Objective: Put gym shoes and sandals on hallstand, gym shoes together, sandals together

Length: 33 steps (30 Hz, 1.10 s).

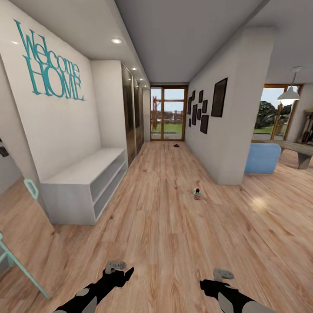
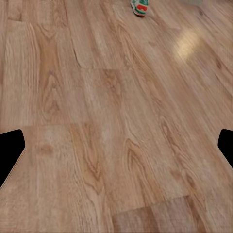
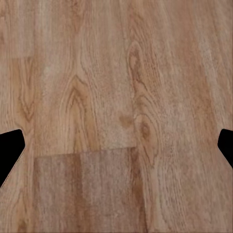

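While both arms are hanging low at the bottom of the head view, the left gripper [image 1: 116, 267] and right gripper [image 1: 222, 275] are holding nothing, their fingers spread wide over bare corridor floor [image 1: 165, 226]. Judging by this, the approach is under way: one gym shoe [image 1: 197, 194] is lying right of centre, a dark sandal [image 1: 176, 145] far up the corridor, the hallstand [image 1: 82, 178] at left. Driving toward the shoe comes next.

Lay on the corridor floor [image 1: 174, 226]: one gym shoe [image 1: 197, 194] right of the empty white hallstand [image 1: 82, 182], dark sandals [image 1: 176, 145] far beyond it.
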{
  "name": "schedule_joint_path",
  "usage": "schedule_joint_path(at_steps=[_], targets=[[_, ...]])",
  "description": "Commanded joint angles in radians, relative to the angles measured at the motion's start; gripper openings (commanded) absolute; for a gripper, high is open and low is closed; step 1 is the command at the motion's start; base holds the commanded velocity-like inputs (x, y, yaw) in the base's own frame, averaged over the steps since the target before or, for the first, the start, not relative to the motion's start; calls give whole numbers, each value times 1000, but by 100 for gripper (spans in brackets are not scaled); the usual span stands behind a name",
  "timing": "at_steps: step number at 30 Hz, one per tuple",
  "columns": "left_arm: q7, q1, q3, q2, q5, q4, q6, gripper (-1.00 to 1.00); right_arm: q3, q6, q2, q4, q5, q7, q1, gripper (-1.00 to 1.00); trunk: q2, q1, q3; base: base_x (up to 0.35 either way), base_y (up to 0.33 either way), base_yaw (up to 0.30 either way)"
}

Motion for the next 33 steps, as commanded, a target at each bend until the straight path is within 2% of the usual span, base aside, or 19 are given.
schedule_joint_path(at_steps=[1, 33], targets=[[-5, -1, -3, 0, 10, 1, -1, 100, -5, -2, 0, 0, -4, -1, -1, 100, 0, 0, -1, 349, 0, 0], [-5, -1, -3, 0, 10, 1, -1, 100, -5, -2, 0, 0, -4, -1, -1, 100, 0, 0, 1, 349, 0, -10]])
